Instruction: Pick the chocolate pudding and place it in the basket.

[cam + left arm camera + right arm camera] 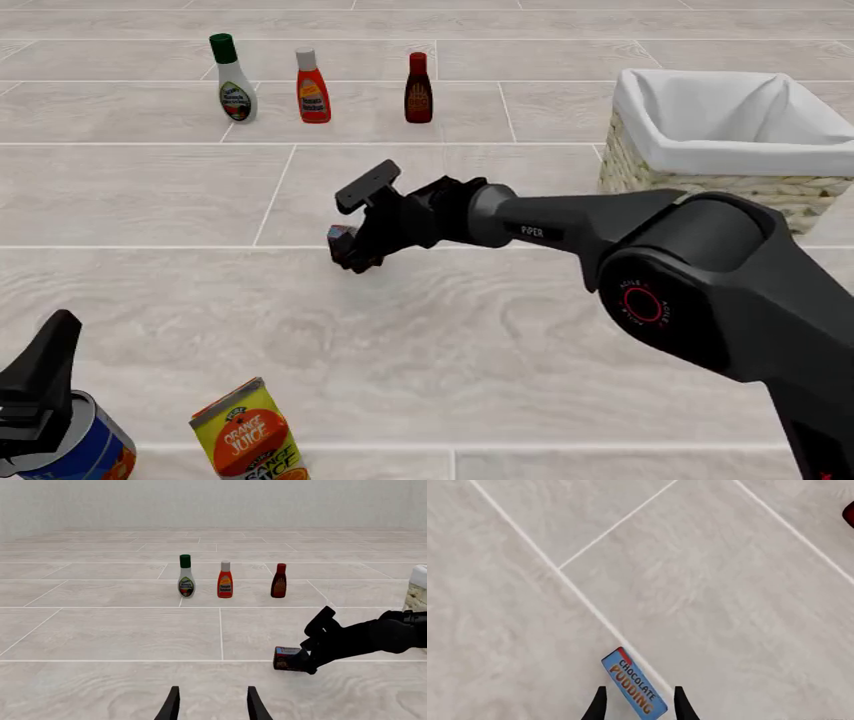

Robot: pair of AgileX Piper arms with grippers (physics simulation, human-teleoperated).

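Pale tiled bench is carrying everything; small dark brown chocolate pudding box with blue-and-red band is lying near mid-bench, between the right gripper fingers; jaws are straddling it, closure unclear. Cream wicker basket with white lining is waiting toward the far right edge; left gripper is idling, parted.
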